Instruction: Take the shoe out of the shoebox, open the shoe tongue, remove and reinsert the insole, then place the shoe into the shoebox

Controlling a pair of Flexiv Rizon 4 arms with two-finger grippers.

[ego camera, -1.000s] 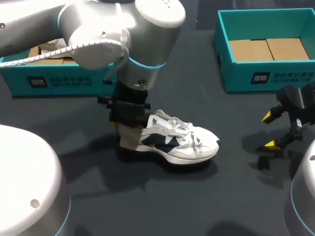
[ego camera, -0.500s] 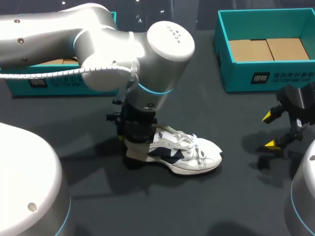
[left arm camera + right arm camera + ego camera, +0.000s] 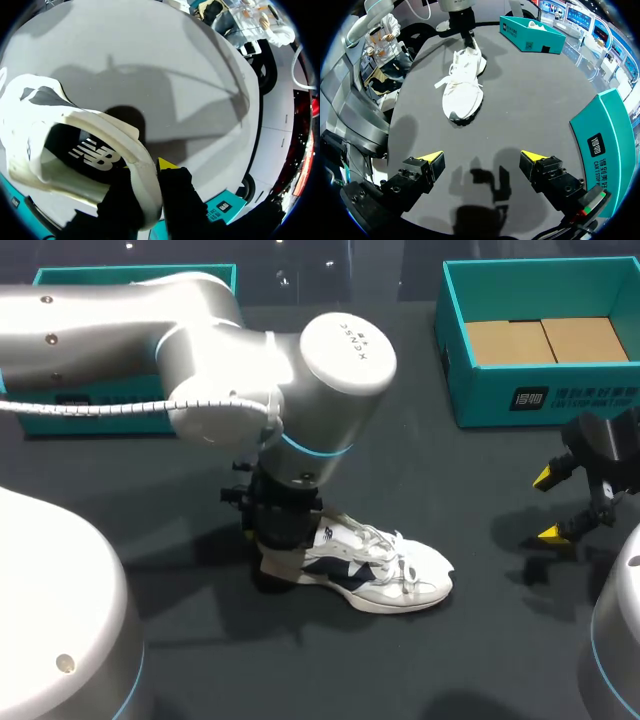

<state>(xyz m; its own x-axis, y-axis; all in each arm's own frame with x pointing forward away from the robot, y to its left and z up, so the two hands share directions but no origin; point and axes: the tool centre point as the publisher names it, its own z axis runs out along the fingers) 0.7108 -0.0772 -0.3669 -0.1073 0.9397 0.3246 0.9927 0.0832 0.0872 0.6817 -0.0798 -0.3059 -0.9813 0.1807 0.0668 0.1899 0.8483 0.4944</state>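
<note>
We see the shoe (image 3: 385,570), white with dark side panels, sole down on the dark counter (image 3: 470,660) near its middle, toe turned toward our right side. Our left claw (image 3: 276,558) stands straight down over the heel end, and the bulky left arm (image 3: 200,350) hangs above the counter behind it.

From the left wrist, the left claw (image 3: 150,175) is clamped on the shoe (image 3: 75,145). The padded heel rim sits between the two black fingers, one down inside the opening and the other against the outside of the heel, with a yellow tip showing just beside the rim. The dark insole area lies ahead of the claw, inside the shoe.

Our right claw (image 3: 565,505) hovers near the right edge of the counter, well apart from the shoe, its fingers spread wide. From the right wrist, the right claw (image 3: 482,160) is over bare counter, and the shoe (image 3: 462,85) lies well ahead of it, toe toward it.

The open teal shoebox (image 3: 540,400) sits at the far right, behind the right claw, with brown cardboard (image 3: 545,340) lying in it. A second teal box (image 3: 70,415) sits at the far left, largely hidden behind the left arm
</note>
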